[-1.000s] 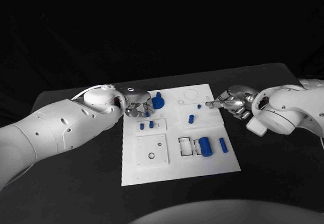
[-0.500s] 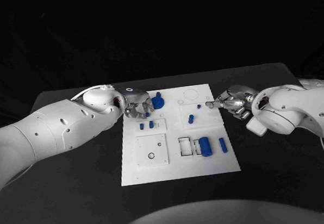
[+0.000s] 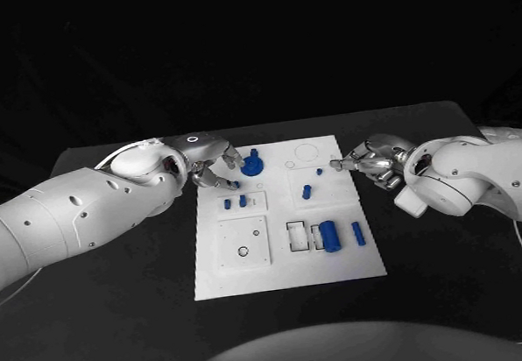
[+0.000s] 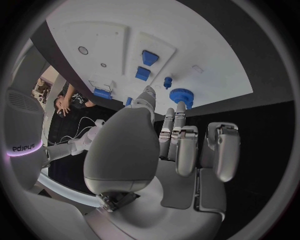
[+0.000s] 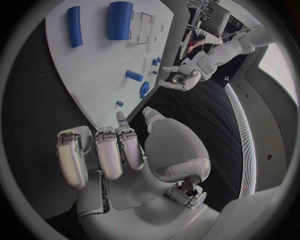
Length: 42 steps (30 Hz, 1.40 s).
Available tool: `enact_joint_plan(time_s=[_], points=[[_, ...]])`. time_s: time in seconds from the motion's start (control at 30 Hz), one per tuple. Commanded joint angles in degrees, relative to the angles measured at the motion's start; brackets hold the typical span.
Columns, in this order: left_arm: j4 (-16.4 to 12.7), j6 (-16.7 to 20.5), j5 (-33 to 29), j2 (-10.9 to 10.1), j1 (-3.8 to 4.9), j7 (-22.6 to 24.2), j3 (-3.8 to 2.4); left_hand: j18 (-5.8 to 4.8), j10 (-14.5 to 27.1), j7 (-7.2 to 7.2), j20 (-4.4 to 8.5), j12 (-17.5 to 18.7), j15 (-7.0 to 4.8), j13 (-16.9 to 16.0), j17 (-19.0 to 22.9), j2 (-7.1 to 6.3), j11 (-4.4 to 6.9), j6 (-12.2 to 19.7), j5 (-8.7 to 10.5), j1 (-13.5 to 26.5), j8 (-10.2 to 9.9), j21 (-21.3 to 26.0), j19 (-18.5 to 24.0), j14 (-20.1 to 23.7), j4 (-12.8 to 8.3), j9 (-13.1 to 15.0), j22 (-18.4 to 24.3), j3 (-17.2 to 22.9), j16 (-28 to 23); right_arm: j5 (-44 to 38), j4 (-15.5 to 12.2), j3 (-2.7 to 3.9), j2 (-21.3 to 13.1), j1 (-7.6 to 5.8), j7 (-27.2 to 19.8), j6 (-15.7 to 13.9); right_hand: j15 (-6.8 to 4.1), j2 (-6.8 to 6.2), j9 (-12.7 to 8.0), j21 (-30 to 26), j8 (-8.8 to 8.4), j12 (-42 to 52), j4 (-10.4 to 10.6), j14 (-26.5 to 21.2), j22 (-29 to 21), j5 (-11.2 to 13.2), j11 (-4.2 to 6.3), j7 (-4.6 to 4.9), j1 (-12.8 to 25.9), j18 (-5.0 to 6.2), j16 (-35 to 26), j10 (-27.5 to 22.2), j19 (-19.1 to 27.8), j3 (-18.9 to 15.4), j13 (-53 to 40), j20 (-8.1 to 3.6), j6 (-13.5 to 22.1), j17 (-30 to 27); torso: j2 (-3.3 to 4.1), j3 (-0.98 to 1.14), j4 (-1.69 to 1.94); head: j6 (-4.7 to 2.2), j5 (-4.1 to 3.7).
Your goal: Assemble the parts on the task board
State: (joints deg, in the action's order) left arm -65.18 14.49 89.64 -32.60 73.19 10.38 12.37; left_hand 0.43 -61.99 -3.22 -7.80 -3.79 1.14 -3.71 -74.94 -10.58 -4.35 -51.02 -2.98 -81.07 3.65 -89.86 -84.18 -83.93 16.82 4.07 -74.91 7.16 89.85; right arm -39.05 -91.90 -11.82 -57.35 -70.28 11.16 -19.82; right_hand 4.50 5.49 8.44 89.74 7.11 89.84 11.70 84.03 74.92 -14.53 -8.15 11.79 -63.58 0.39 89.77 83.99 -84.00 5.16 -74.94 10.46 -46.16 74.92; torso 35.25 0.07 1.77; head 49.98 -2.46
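Since a second ago the left hand (image 3: 213, 166) has drawn slightly back toward the board's left edge, leaving the round blue part (image 3: 252, 164) more exposed; the right hand (image 3: 371, 162) has stayed at the right edge. Left fingers (image 4: 181, 140) are loosely curled, side by side, holding nothing, their tips just short of the round part (image 4: 182, 95) in the left wrist view. Right fingers (image 5: 112, 150) are likewise curled in and hold nothing, with the thumb reaching toward the board's rim.

The board (image 3: 290, 265) is a white rectangular plate lying flat in the middle of the black table (image 3: 121, 293), with shallow recesses and small holes in it. On it sit blue parts: the round knob-like piece at the far left corner, two short pegs (image 3: 236, 202) below it, a small peg (image 3: 307, 191) near the centre, a thick cylinder (image 3: 330, 235) and a thin bar (image 3: 359, 233) lying side by side at the near right
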Motion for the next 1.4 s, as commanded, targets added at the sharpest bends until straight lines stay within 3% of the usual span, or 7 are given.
enact_joint_plan(time_s=[0.03,0.17,0.3,0.33,0.6,1.03,1.4], points=[[-2.3,11.5,-9.7,-1.7,0.4,4.3,-0.1,-0.23,-2.5,-1.99,-0.1,-0.8,0.34,-0.1,-14.0,1.84,-0.66,-1.9,-0.27,-0.8,0.9,0.5,-5.1,-5.6,0.0,0.4,-14.8,-0.1,-0.6,0.7,-0.4,0.01,0.0,-0.01,-6.0,-6.6,0.41,0.35,0.3,0.3,0.79,0.2,-0.1,6.0,15.1,-0.5,-0.21,0.58,-0.8,-0.39,0.2,6.0,-6.0,-0.6,-15.1,0.59,-0.7,15.1,0.01,0.06,-0.05,-0.06,0.23],[-5.6,20.4,-20.2,-4.5,0.53,7.6,-0.09,0.69,-5.3,-3.56,0.28,-0.7,-0.22,-0.1,-7.9,2.75,-0.24,-4.8,-0.27,-1.4,1.2,3.8,-2.1,-2.6,0.0,0.6,-13.5,0.3,-5.7,1.1,-0.9,0.02,0.1,-0.93,-9.2,-10.2,-0.21,0.19,0.8,0.3,2.09,-0.1,-0.7,6.0,15.1,-0.4,0.35,0.2,-3.4,-0.39,0.2,5.6,-6.0,-0.8,-14.8,0.24,-0.6,15.1,-0.02,0.1,0.02,-0.24,0.02],[-8.8,26.5,-35.7,-6.8,0.51,11.1,-0.07,1.83,-6.5,-4.75,0.58,-0.2,-0.34,0.0,-3.4,3.02,-0.33,-7.0,-0.4,-0.7,1.4,8.4,1.6,-0.8,0.0,0.8,-11.7,0.3,-9.9,-0.1,-0.7,0.03,0.7,-2.64,-10.3,-10.3,-1.95,0.09,1.2,0.3,3.34,-32.2,-1.9,6.0,15.1,1.8,2.23,-1.6,-8.1,-0.39,0.2,-34.3,-6.0,1.2,12.9,-1.44,0.1,15.1,-0.01,-0.04,0.34,-0.27,-0.45],[-9.7,27.6,-40.7,-7.3,0.44,12.3,-0.06,2.09,-6.5,-4.82,0.56,-0.1,-0.29,-0.1,-2.6,3.13,-0.39,-7.1,-0.8,-0.3,1.3,9.5,2.5,-0.3,0.0,0.8,-11.2,0.2,-10.8,-1.4,-0.5,0.03,1.1,-3.03,-10.2,-10.0,-2.1,-0.07,1.3,0.3,3.59,-39.7,-1.9,6.0,15.1,2.4,2.33,-1.81,-8.9,-0.39,0.2,-38.1,-6.0,1.8,18.9,-1.92,0.1,15.1,-0.02,-0.05,0.41,-0.27,-0.52],[-12.8,28.9,-60.6,-8.8,-0.49,15.7,-0.02,2.6,-5.6,-5.24,0.39,0.1,-0.04,-0.1,-1.3,3.94,-0.71,-6.5,-9.82,3.5,0.3,12.5,3.9,0.1,-0.1,0.6,-10.2,-4.4,-12.5,-20.3,3.0,0.03,4.0,-3.63,-7.3,-6.8,-2.21,-4.09,1.9,0.3,3.73,-66.5,-2.5,6.0,15.1,7.7,2.1,-3.24,-14.5,-0.39,0.2,-32.0,-6.0,5.8,47.9,-1.71,-2.4,15.1,0.04,-0.24,1.19,-0.83,-1.01],[-14.7,26.2,-68.1,-9.1,-1.4,15.5,-0.01,0.76,-3.4,-5.95,-0.02,0.1,0.63,-0.1,-10.1,5.87,-1.43,-4.3,-9.32,6.2,0.2,4.8,-2.2,-4.0,0.0,0.3,-13.4,-10.8,-4.0,-44.6,7.5,0.04,6.7,-1.48,-2.3,-1.1,-1.17,-6.78,0.2,0.3,-0.26,-79.0,-3.6,6.0,15.1,10.1,1.24,-3.78,-16.7,-0.39,0.2,-24.2,-6.0,6.3,64.8,-0.93,-7.0,15.1,0.12,-0.35,1.54,-0.84,-1.55],[-14.6,26.1,-69.2,-9.4,-1.45,15.2,-0.01,0.36,-2.4,-6.16,-0.25,0.1,0.92,-0.1,-12.5,6.55,-1.67,-3.7,-8.86,6.4,0.3,3.1,-3.4,-5.0,0.0,0.3,-14.1,-11.8,-1.9,-49.9,8.0,0.07,7.7,-0.86,1.6,3.7,-1.32,-7.03,-0.9,0.3,-1.64,-81.7,-3.3,6.0,15.1,10.3,1.31,-4.52,-16.2,-0.39,0.2,-21.8,-6.0,6.4,68.7,-1.14,-8.4,15.1,0.12,-0.35,1.55,-0.56,-1.7]])
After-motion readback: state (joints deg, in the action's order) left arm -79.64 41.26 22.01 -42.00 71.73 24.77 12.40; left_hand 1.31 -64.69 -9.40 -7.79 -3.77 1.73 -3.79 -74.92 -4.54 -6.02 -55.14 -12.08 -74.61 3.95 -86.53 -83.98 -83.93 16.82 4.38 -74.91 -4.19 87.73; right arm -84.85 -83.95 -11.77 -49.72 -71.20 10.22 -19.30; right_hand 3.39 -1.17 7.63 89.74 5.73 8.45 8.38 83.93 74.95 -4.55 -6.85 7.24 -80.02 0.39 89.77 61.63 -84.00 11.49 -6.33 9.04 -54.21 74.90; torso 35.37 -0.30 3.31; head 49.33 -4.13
